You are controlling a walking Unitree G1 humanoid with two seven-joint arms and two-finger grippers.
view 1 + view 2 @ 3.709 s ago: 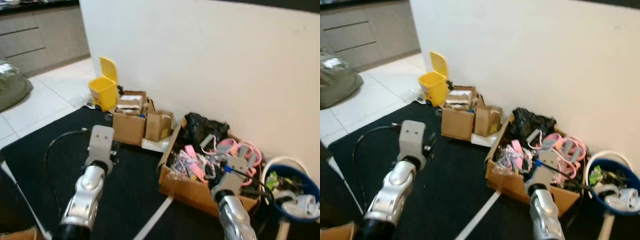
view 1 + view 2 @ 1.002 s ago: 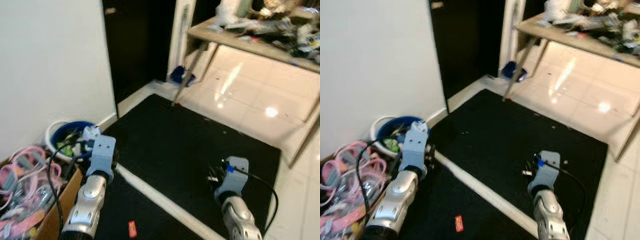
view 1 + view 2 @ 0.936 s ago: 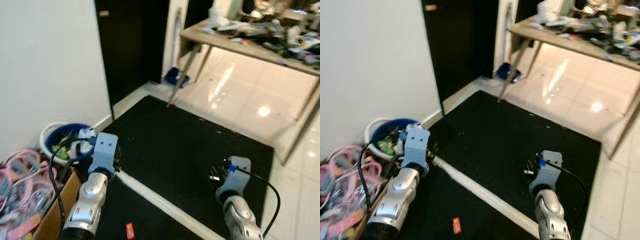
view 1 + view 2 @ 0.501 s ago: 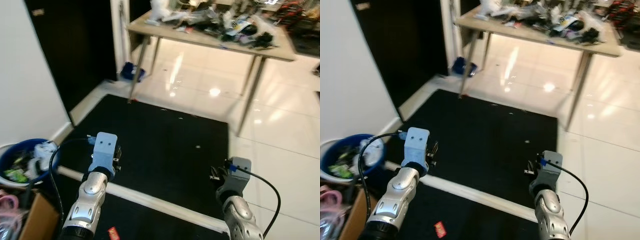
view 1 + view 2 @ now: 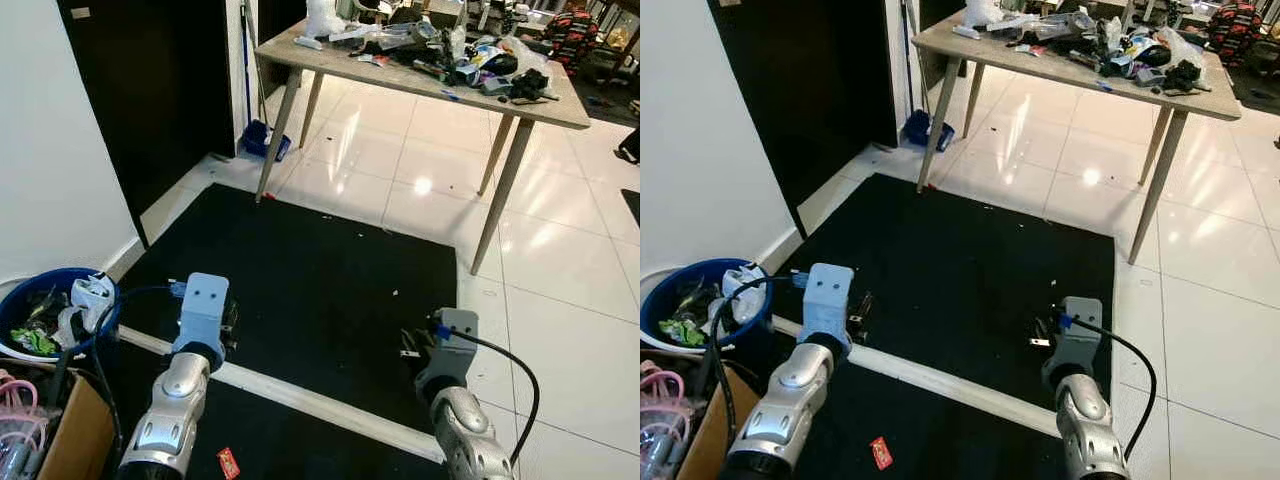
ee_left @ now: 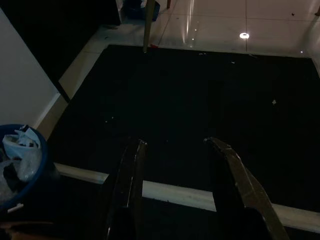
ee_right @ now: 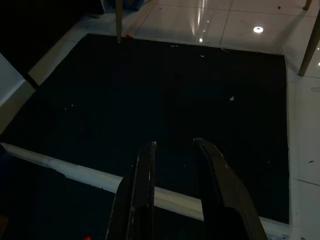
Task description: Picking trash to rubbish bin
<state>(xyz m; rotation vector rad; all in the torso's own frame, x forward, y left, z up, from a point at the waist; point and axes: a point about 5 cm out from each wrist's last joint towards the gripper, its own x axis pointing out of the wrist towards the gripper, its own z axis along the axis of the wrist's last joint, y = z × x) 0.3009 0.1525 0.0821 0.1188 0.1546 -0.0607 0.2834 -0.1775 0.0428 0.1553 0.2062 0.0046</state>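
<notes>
Sitting at the far left against the white wall (image 5: pixel 60 150), a blue rubbish bin (image 5: pixel 20 300) is holding crumpled wrappers and white scraps, with the corner of a cardboard box (image 5: pixel 75 435) and some pink straps (image 5: pixel 15 420) showing just beside it. A small red piece of trash (image 5: pixel 229 463) is lying on the black mat (image 5: pixel 300 270) near the bottom edge, just to the right of the left arm. The left end effector (image 6: pixel 175 190) is hanging above the mat with its two black fingers (image 6: pixel 131 185) spread wide apart and gripping nothing; under them a pale strip (image 5: pixel 290 395) is crossing the mat from the bin side toward the tiles. Farther right, the right end effector (image 7: pixel 172 190) is hovering over the same mat, its fingers (image 7: pixel 142 192) parted by a narrower gap and likewise carrying nothing. Beyond the mat, glossy white floor tiles (image 5: pixel 560 280) are reflecting ceiling lights, and a wooden tabletop (image 5: pixel 420 75) on slanted legs is standing at the upper right, cluttered with bags and assorted objects. A dark doorway (image 5: pixel 150 90) is opening between the wall and that tabletop, with a small blue object (image 5: pixel 262 143) lying on the tiles at its foot.
</notes>
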